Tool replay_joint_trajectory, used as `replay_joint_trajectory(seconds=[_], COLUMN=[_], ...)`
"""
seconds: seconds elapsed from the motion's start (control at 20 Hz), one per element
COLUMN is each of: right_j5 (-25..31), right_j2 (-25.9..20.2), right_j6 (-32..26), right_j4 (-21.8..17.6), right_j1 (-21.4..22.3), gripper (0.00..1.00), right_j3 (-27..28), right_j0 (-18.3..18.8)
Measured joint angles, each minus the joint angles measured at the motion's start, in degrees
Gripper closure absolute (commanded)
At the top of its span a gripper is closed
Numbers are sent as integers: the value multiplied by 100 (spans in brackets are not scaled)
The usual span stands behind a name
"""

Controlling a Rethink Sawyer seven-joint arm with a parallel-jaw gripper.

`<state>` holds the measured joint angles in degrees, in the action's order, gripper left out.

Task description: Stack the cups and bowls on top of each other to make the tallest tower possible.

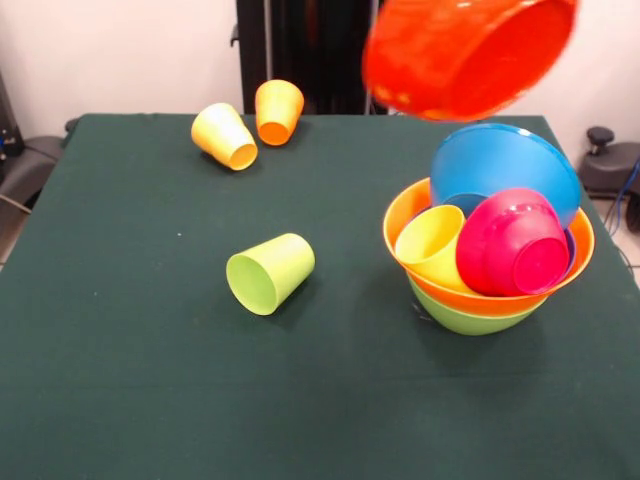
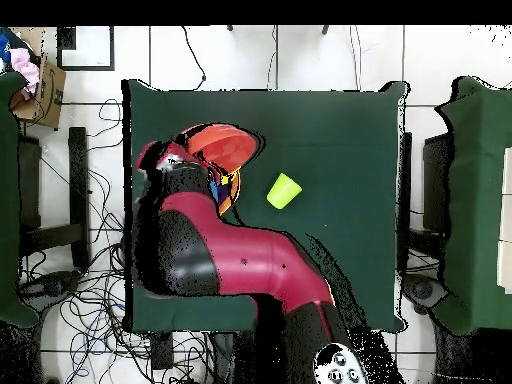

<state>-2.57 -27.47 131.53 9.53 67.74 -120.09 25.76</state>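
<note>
A red-orange bowl (image 1: pixel 470 50) hangs tilted in the air above the tower, held at the end of my arm; my gripper (image 2: pixel 203 162) is shut on it, mostly hidden by the bowl (image 2: pixel 222 147). The tower stands at the right: a lime green bowl (image 1: pixel 470 318) at the bottom and a large orange bowl (image 1: pixel 405 218) in it. That bowl holds a yellow cup (image 1: pixel 432 245), a small magenta bowl (image 1: pixel 512 245) and a tilted blue bowl (image 1: pixel 505 160). A lime green cup (image 1: pixel 268 273) lies on its side mid-table. A dark blue-purple bowl shows behind the magenta one.
A second yellow cup (image 1: pixel 225 136) lies on its side and an orange cup (image 1: pixel 278 110) lies beside it, at the table's far edge. In the overhead view my arm (image 2: pixel 220 255) covers the tower and these two cups; the lime cup (image 2: pixel 284 190) shows beside it.
</note>
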Motion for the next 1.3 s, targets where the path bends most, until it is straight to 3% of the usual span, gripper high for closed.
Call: replay_joint_trajectory(seconds=[0.15, 0.45, 1.1, 1.3], right_j5=[-363, -1027, -2045, -2636], right_j2=[-178, -427, -475, -538], right_j6=[173, 542, 800, 941], right_j4=[-45, -220, -440, -595], right_j1=[-1, -7, -255, -391], gripper=[100, 100, 100, 100], right_j3=[-175, -449, -612, -650], right_j0=[308, 578, 297, 215])
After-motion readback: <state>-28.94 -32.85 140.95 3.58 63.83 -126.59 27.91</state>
